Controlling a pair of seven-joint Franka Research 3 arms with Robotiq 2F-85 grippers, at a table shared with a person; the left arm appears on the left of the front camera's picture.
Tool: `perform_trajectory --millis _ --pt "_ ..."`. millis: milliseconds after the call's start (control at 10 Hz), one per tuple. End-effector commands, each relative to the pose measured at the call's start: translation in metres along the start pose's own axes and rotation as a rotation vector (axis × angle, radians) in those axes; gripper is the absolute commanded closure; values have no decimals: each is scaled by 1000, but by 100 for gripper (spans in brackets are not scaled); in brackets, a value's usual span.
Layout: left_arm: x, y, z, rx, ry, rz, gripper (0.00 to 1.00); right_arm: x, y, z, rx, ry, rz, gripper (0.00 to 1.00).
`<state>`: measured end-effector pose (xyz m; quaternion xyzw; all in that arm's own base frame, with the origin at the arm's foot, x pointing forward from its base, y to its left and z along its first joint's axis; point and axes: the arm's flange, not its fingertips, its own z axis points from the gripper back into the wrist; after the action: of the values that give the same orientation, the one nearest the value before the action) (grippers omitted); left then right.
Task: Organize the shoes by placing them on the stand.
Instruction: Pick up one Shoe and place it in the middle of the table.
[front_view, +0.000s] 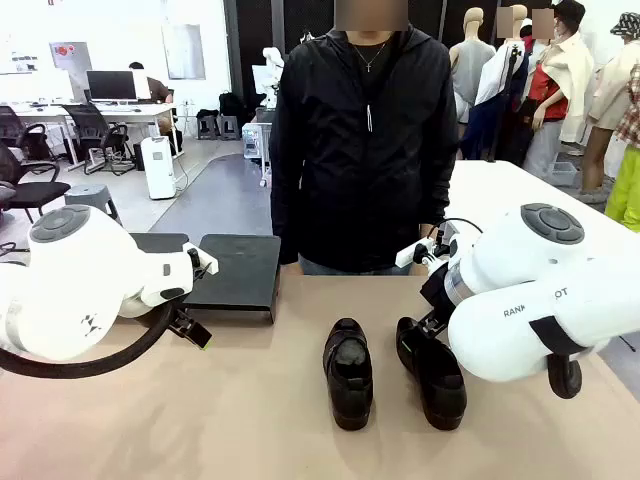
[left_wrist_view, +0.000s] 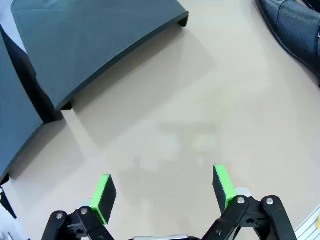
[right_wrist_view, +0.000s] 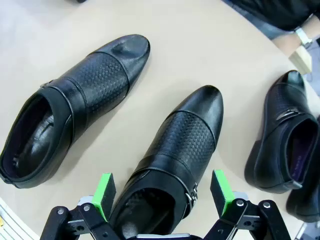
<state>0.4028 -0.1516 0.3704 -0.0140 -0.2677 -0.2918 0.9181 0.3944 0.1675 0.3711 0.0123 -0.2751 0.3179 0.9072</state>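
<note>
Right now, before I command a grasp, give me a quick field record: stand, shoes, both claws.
stand: dark, at the far left of the table
shoes: at least three in the right wrist view, all on the table, none on the stand
left claw: open, over bare table beside the stand
right claw: open, above one shoe's heel end; contact unclear

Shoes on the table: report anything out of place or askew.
Nothing damaged or tipped. Every shoe in view sits upright on the table, none on the dark stand. Two shoes lie apart from the other two, angled slightly differently.
</note>
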Motion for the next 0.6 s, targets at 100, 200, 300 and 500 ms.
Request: perform_trajectory --millis 100,200,300,500 --pt "0 0 0 0 0 0 0 0 0 0 0 0 0 0" --pt "0 0 0 0 0 0 0 0 0 0 0 0 0 0" --pt "0 0 0 0 0 0 0 0 0 0 0 0 0 0" --pt "0 0 0 0 0 0 0 0 0 0 0 0 0 0"
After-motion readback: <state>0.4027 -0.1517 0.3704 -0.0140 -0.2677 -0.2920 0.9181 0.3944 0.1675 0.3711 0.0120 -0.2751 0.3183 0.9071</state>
